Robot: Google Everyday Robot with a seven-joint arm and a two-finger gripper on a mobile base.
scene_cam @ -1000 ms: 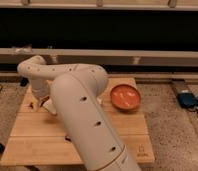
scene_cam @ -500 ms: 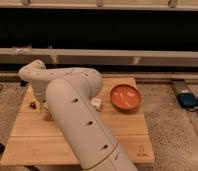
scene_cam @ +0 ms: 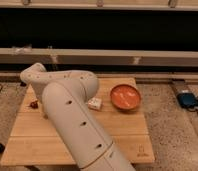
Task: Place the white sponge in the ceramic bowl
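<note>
- Your gripper [scene_cam: 39, 106] sits at the left of the frame, low over the wooden table [scene_cam: 129, 135], with its wrist bent down from the pale arm [scene_cam: 72, 115]. Its jaws stand apart and hold nothing.
- The white sponge [scene_cam: 94, 103] lies flat on the table at centre frame. It is just right of the arm's thick link and well apart from the gripper.
- The orange bowl [scene_cam: 125, 96] is right of the sponge, near it but not touching.
- The step in hand looks like a descent by the small red item at left, not yet the reach for the sponge.
- Keep the jaws wide and straddle the sponge's short sides. It looks soft, so close gently and only once both fingers are down beside it.
- Come down straight. A slanted approach would likely push the sponge toward the bowl or under the arm.
- Mind the arm's own bulk, since it hides much of the table's middle and could brush the sponge as it swings.
- After the grasp, lift clear of the bowl's rim before moving right, and release over the bowl's middle.
- Against the frame a second ago, the arm's bend at upper left has sunk a little, and the thick link leans further across the table.
- The bowl has not shifted, and the jaws are as wide as before.
</note>
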